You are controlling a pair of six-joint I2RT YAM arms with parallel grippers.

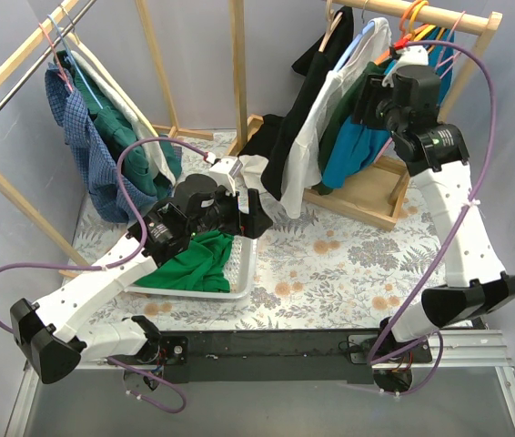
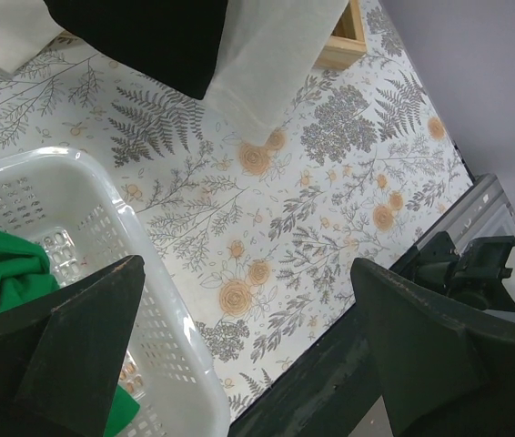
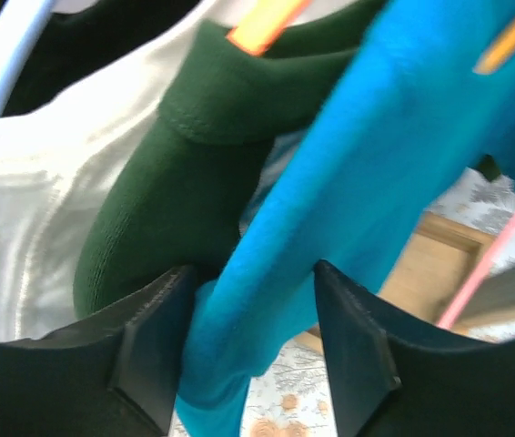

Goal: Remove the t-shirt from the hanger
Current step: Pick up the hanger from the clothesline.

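Note:
The blue t-shirt [image 1: 353,150] [image 3: 358,182] hangs on the right wooden rack, between a dark green garment [image 3: 185,182] and the rack's end. An orange hanger [image 3: 262,23] shows above it. My right gripper [image 1: 378,98] [image 3: 248,337] is raised to the rack. Its jaws stand open on either side of a hanging fold of the blue t-shirt, and the cloth fills most of the gap. My left gripper [image 1: 248,214] [image 2: 248,309] hovers wide open over the right rim of the white basket [image 1: 239,273] [image 2: 148,264] with nothing between its fingers.
A green garment [image 1: 194,259] [image 2: 3,273] lies in the basket. White [image 1: 317,127] and black [image 1: 289,137] clothes hang left of the blue one. The rack's wooden base [image 1: 371,196] sits on the floral cloth. A second rack at the left holds a plaid shirt [image 1: 85,155].

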